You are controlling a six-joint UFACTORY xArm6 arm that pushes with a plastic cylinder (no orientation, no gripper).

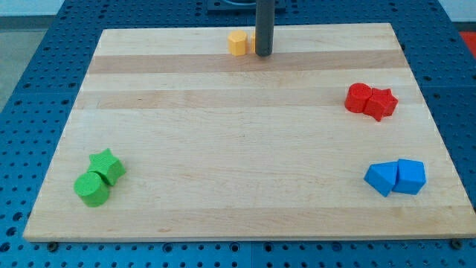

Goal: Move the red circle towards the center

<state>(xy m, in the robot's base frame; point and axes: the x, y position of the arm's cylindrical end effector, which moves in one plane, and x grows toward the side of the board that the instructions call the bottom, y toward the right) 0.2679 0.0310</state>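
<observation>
1. Your arm carries no hand, only a rod, so there is nothing to spread, press together or pinch. My tip (263,53) stands near the board's (223,149) top edge, about midway along it, just right of a yellow block (237,43). A second yellow piece shows behind the rod, mostly hidden.
2. The red circle (358,97) lies near the right edge, in its upper half, touching the red star (381,103) on its right. It is well apart from the tip.
3. I judge the push has not begun. To drive the circle toward the centre, you would need the tip on its far side, yet the star sits there.
4. Bring the tip round above the red pair, then into the seam between them from the top, so only the circle gets pushed left and down.
5. Keep the push through its middle; off-centre contact could spin it aside.
6. Green blocks (98,177) near the bottom-left corner and blue blocks (396,177) near the bottom-right corner stay out of your path.
</observation>
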